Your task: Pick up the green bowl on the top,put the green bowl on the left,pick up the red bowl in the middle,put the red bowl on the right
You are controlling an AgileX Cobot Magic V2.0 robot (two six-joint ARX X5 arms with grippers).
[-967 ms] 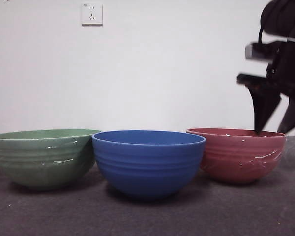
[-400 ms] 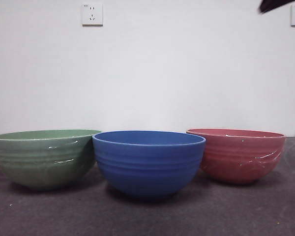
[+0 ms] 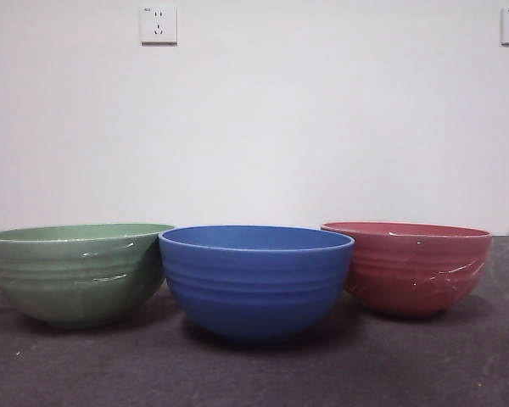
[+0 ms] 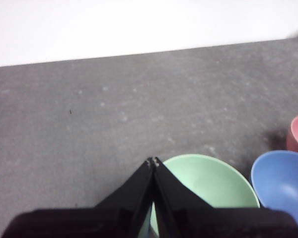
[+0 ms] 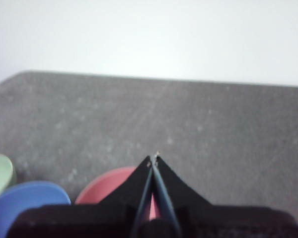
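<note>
Sage-green glossy ribbed bowl [image 3: 75,271] sits left of the blue ribbed bowl [image 3: 256,280], touching or nearly; dull pinkish-red glossy bowl [image 3: 411,267] sits right of it. Judged: both placements done, stack spread into a row. Count: three bowls, one per colour. Left gripper [image 4: 153,161] hangs above the green bowl, right gripper [image 5: 154,158] above the red; both jaw pairs pressed together, empty.

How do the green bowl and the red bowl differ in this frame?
The pale sage-green glossy ribbed bowl stands at the left end of the row; the dull pinkish-red glossy ribbed bowl stands at the right end. In the front view the green bowl meets or overlaps the blue ribbed bowl. Both are upright, empty, similar in size.
</note>
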